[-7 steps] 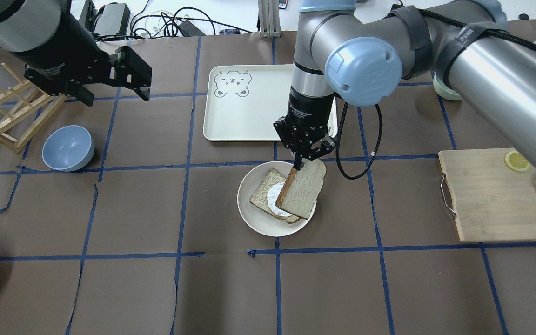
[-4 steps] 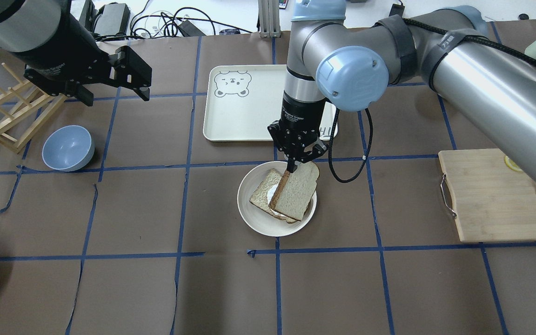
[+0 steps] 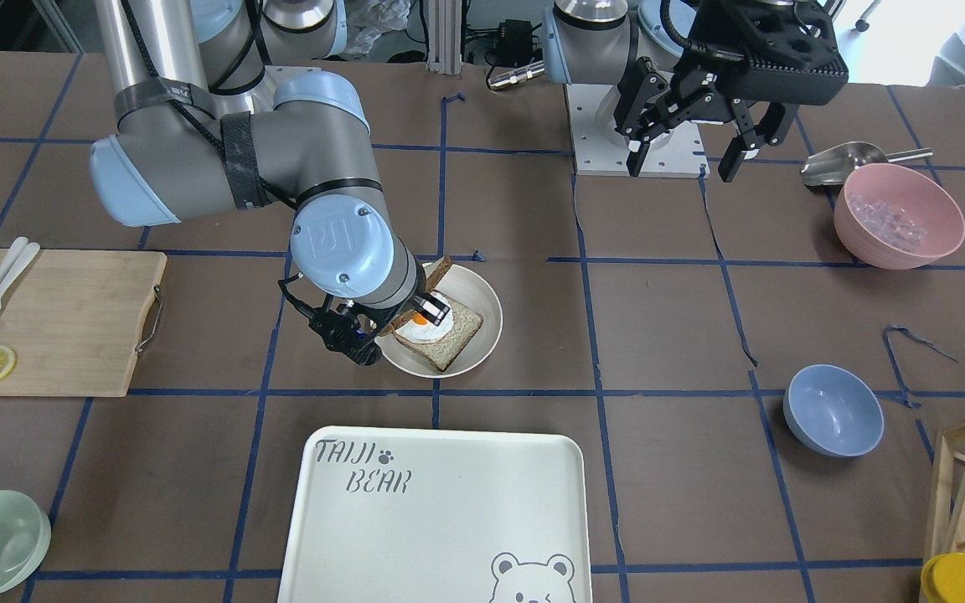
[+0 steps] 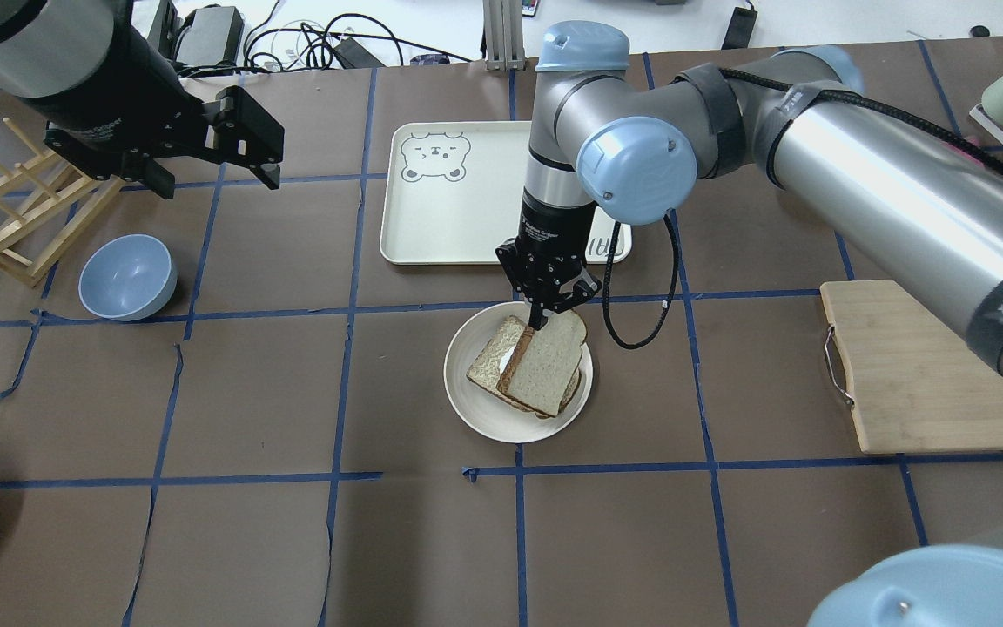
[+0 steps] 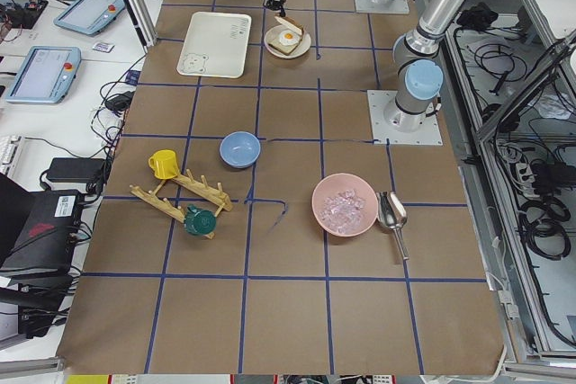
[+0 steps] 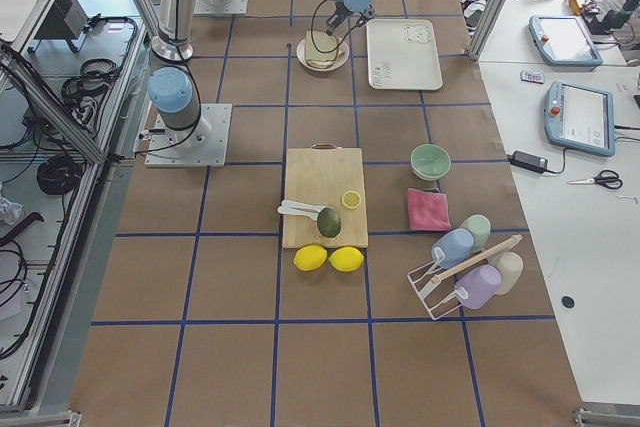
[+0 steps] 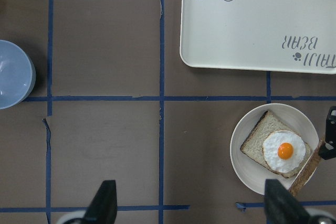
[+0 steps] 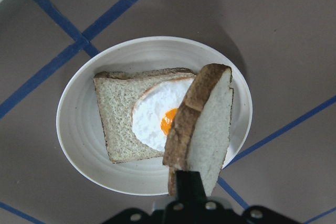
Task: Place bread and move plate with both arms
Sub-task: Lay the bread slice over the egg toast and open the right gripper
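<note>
The round cream plate (image 4: 468, 407) holds a slice with a fried egg (image 4: 491, 357). My right gripper (image 4: 543, 320) is shut on the far crust edge of the plain bread (image 4: 547, 367) and holds it tilted over the egg slice, above the plate. In the right wrist view the bread (image 8: 206, 124) stands steeply beside the egg (image 8: 157, 119), over the plate (image 8: 79, 145). In the front view the right gripper (image 3: 363, 333) is at the plate's rim (image 3: 489, 295). My left gripper (image 4: 214, 179) is open and empty, high at the far left, at the upper right in the front view (image 3: 683, 166).
The white TAIJI BEAR tray (image 4: 467, 196) lies just beyond the plate. A blue bowl (image 4: 127, 277) and a wooden rack (image 4: 14, 218) are at the left. A cutting board (image 4: 919, 374) is at the right. A pink bowl (image 3: 899, 216) stands near the left arm's base.
My right gripper has moved left and down with the bread, which now covers more of the egg slice. The left arm has not moved.
</note>
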Controlling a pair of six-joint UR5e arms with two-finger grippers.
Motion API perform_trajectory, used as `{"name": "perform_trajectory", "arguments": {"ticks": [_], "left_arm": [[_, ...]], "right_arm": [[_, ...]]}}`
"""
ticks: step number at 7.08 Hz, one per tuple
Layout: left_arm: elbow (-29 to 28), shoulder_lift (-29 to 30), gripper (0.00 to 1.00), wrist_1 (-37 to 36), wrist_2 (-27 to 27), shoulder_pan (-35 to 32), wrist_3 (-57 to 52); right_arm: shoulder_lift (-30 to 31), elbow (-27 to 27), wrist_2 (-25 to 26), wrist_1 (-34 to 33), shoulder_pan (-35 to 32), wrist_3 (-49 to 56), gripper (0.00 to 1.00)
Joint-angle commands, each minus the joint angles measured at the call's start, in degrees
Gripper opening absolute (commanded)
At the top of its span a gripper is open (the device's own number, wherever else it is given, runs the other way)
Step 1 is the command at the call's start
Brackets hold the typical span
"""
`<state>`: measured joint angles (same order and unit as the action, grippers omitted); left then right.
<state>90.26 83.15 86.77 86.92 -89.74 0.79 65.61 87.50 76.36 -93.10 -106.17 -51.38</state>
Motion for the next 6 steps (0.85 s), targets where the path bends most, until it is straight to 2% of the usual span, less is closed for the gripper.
{"name": "perform_trajectory", "arguments": {"ticks": [1,2,3,4,5,6], "left_arm": [[0.0,0.0,1.00,0.0,0.0,0.0,0.0],[0.0,0.0,1.00,0.0,0.0,0.0,0.0],[0.0,0.0,1.00,0.0,0.0,0.0,0.0],[0.0,0.0,1.00,0.0,0.0,0.0,0.0],[0.1,0.1,1.00,0.0,0.0,0.0,0.0],[0.1,0.1,1.00,0.0,0.0,-0.1,-0.2]], "right_arm": [[-1.8,0.0,0.1,-5.7,0.0,-2.3,0.00],[-2.5,0.0,0.4,-7.1,0.0,-1.9,0.13],[-2.4,0.0,0.5,-8.9,0.0,-2.2,0.51],[-2.1,0.0,0.7,-9.2,0.0,-2.2,0.79],[-1.8,-0.4,1.0,-9.5,0.0,-2.2,0.84],[-0.7,-0.5,2.4,-9.7,0.3,-1.1,0.84]]}}
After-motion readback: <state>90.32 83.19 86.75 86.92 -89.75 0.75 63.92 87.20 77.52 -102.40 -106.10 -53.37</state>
